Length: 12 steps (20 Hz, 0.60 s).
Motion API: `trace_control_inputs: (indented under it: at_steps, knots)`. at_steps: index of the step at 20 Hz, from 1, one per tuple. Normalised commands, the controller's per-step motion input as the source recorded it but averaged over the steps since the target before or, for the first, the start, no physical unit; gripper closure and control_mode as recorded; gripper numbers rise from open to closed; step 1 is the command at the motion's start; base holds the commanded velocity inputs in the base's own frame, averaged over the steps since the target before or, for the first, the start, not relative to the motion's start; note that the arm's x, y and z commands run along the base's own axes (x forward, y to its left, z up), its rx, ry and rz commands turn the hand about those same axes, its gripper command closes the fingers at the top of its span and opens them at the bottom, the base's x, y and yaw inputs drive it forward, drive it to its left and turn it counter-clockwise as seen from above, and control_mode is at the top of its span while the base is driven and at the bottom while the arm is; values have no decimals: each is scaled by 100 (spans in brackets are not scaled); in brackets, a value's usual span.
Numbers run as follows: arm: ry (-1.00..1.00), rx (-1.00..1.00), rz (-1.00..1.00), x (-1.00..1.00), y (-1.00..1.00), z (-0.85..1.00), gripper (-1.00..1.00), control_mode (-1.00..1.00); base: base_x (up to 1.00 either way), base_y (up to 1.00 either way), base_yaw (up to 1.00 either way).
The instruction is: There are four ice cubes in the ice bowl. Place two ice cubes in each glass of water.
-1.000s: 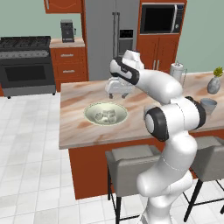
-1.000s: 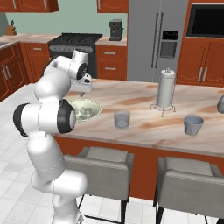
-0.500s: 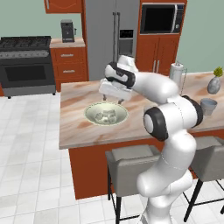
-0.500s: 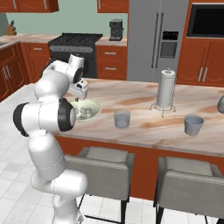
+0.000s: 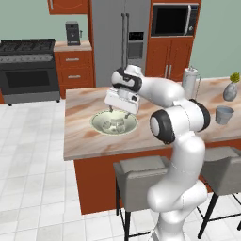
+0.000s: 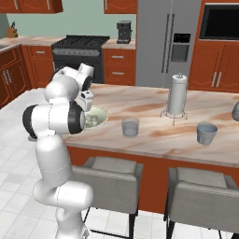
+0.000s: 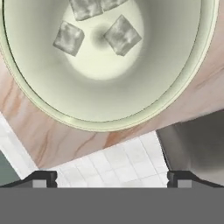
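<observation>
Marbled pink counter carries the ice bowl in the left base view, with the gripper hanging just above the bowl's far rim, touching nothing; the ice cubes lie inside. One glass of water stands far from the bowl, beside a vase.

From the right base view, the bowl is partly hidden behind the arm's elbow. Both glasses stand well apart from it, near a towel holder.

Looking down the hand view, the fingertips sit wide apart and empty. Cubes cluster in the bowl; two are cut off by the frame's edge.
</observation>
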Motion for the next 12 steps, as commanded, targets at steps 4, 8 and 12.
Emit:
trace_control_inputs:
  at_steps: [4, 8, 12]
  knots:
    - [17, 0, -14, 22, 0, -13, -100, -100, 0, 0, 0]
    - [14, 0, -6, 17, 1, -11, -100, -100, 0, 0, 0]
    - [10, 0, -2, 6, 6, -12, -100, -100, 0, 0, 0]
